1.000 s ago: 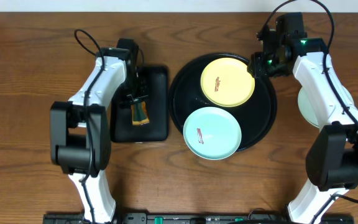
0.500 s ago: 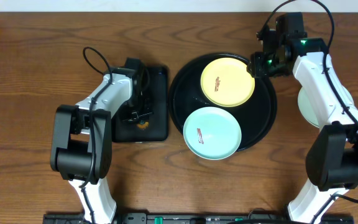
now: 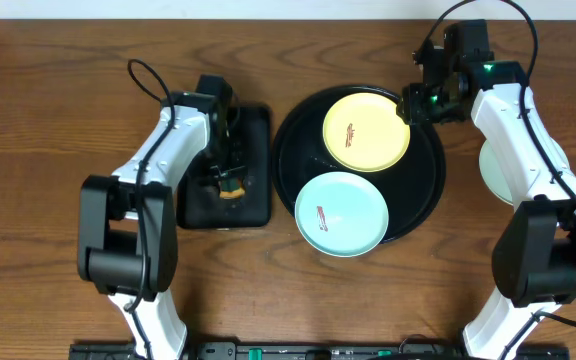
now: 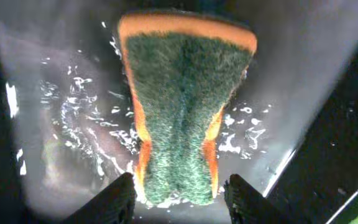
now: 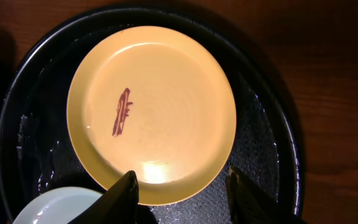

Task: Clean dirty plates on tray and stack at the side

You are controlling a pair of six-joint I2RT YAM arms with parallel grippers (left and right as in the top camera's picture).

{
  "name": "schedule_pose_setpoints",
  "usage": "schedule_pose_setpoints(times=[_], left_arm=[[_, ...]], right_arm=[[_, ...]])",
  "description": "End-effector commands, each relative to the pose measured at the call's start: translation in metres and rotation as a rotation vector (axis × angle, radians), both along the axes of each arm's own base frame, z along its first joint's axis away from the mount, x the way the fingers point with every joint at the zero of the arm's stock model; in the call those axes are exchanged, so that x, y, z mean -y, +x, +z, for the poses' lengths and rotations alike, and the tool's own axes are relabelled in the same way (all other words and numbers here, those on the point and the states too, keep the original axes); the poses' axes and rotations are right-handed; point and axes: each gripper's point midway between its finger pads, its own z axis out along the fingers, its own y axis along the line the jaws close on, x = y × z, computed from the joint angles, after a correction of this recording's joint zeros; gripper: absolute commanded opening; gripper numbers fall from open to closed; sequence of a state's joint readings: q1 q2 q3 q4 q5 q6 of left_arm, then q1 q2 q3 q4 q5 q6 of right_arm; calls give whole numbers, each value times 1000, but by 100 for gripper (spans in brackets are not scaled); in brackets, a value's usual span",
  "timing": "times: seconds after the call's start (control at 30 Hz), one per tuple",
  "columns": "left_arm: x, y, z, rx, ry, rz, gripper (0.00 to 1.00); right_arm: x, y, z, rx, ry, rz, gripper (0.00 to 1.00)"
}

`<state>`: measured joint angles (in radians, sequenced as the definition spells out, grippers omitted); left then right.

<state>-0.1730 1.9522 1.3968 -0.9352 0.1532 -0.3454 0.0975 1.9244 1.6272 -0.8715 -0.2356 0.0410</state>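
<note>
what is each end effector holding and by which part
The left end effector holds nothing yet, open around the sponge's near end; the right end effector holds nothing, open over the yellow plate.

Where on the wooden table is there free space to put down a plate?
Bare wood lies in front of the large round glossy black tray and left of the small rectangular black tray. The strip between both trays is crowded.

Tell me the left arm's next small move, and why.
Probably grip the sponge and lift it clear of the wet rectangular black tray and swing it right toward the yellow plate. The left gripper is open around the sponge's near end, the plate's reddish smear is uncleaned, and the open right gripper hovers at that plate's edge on the round black tray.
</note>
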Motion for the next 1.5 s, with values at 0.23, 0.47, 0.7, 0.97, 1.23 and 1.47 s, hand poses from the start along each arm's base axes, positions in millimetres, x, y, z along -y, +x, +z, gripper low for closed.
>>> schedule_pose_setpoints(times=[0.23,0.47,0.7,0.97,1.23,1.47], left_arm=[[-11,9,-29,91,50,4,27],[-5,1,-39,80,13,2,8],[13,47,56,194,-64,-49,8],[70,92,148,451,-288,-136,7],[95,91,144,508,-145,-214,7],[114,91,146,536,-146,-261,8]], right_arm=[[7,10,8,49,-27,-25,47],[7,14,2,69,-24,-26,48],[13,11,-32,73,-54,-42,35],[18,-3,-71,1,-66,-45,29],[27,4,-112,-43,-74,-63,33],[10,-11,-125,-123,27,-24,1]])
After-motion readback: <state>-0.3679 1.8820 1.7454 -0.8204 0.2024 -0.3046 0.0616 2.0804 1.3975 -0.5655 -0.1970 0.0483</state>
